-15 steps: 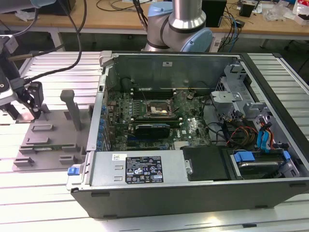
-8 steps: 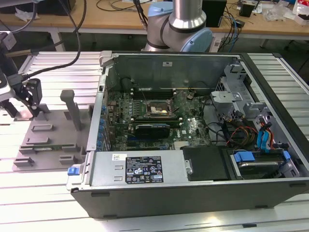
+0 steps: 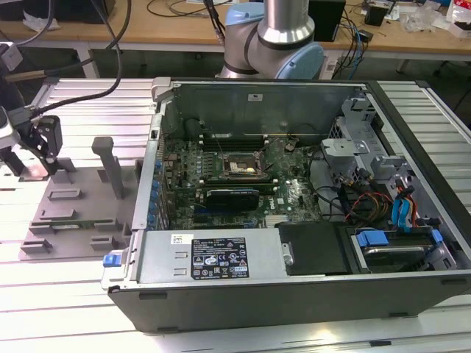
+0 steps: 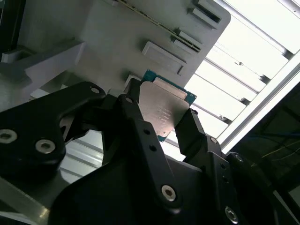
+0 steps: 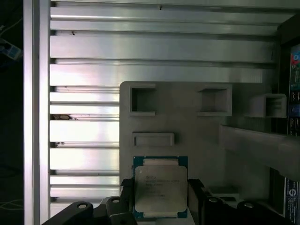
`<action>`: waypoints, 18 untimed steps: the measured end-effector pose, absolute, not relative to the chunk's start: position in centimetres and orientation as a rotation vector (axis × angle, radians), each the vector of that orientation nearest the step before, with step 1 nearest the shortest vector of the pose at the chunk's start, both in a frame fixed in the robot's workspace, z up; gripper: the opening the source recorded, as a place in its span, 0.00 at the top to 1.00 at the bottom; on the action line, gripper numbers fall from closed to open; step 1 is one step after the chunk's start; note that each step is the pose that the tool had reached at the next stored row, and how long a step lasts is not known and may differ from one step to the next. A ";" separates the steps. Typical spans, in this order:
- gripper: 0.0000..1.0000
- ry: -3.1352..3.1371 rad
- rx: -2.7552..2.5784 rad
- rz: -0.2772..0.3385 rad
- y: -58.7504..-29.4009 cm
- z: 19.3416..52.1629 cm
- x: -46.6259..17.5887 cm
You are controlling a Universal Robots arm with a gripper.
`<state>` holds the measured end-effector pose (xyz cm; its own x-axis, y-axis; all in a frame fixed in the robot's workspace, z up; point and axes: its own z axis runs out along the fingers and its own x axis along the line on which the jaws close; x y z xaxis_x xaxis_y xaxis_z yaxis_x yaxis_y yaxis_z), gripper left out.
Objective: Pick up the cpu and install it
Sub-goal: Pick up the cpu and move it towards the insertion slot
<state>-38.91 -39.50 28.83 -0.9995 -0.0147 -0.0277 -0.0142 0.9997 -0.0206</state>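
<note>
Hand [image 5: 160, 185] clasps the cpu [image 5: 161, 187] by two opposite edges.

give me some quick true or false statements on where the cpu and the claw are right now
1. The cpu lies between the fingers of the claw. True.
2. The cpu is seated in the motherboard socket. False: it is at the grey fixture, outside the computer case.
3. The computer case is open, with its boards showing. True.
4. The cpu's green underside faces the first wrist view. False: its silvery metal plate faces that camera.
5. The claw is off to the exterior view's left of the computer case. True.
</note>
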 end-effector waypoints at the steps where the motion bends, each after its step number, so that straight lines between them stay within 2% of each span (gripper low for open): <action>1: 0.45 3.114 -0.022 -0.032 -39.5 29.0 -38.9; 18: 0.45 3.114 -0.023 -0.032 -39.5 31.7 -38.9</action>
<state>-38.91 -39.50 31.70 -0.9995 -0.0148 -0.0276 -0.0142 0.9997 -0.0206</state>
